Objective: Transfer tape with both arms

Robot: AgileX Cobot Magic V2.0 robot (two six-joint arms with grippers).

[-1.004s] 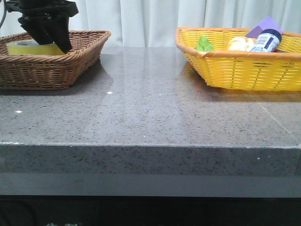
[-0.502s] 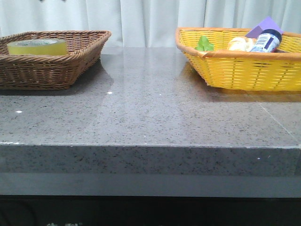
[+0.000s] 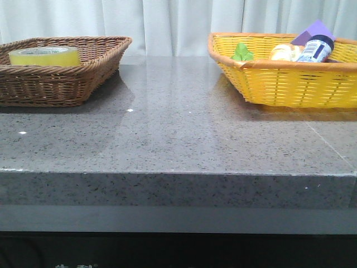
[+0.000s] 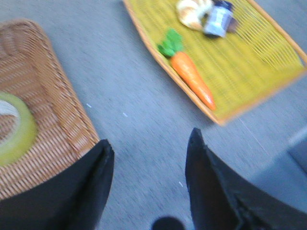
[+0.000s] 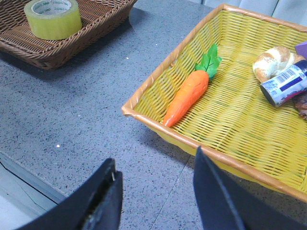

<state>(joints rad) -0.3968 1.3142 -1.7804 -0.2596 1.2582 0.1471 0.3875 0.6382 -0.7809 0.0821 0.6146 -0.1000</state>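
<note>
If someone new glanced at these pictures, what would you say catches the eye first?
The bright yellow basket on the table's right, with an orange carrot lying along its left wall and a bottle further in. Next, the yellow tape lying flat in the brown basket on the left. Both grippers, left and right, hang open and empty.

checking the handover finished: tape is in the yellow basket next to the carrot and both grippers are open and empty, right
Not quite. The tape lies in the brown wicker basket, not in the yellow basket with the carrot; the right wrist view shows this plainly. The rest holds: the left gripper and right gripper are both open and empty.
</note>
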